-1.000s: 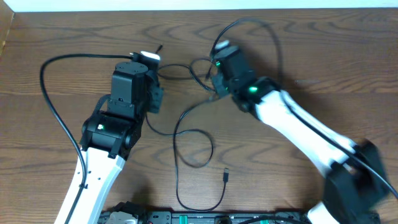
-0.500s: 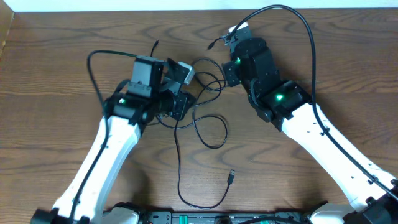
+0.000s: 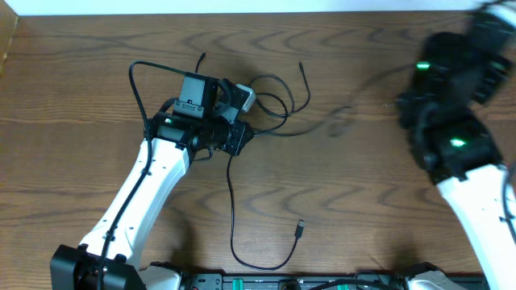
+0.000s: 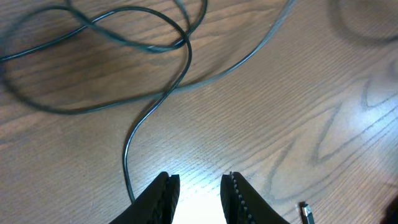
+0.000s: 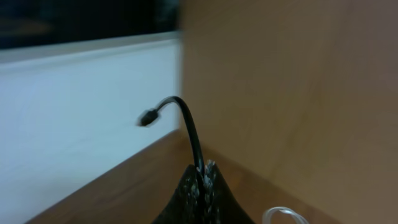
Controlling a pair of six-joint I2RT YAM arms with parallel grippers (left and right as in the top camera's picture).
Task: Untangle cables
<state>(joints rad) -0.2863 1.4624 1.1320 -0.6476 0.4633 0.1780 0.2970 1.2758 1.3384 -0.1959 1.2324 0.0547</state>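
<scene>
your right gripper (image 5: 202, 173) is clamped on one cable (image 5: 189, 127); draw it out slowly. your left gripper (image 4: 200, 186) stands slightly parted, empty: pin the loops (image 4: 184, 45) beside it.

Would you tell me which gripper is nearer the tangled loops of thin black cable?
Left. The left gripper hovers beside the loops; the right gripper is far to their right, shut on a cable end.

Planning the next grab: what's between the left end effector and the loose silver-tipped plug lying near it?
Only bare table wood separates the left end effector from the plug; the left wrist view shows it best.
</scene>
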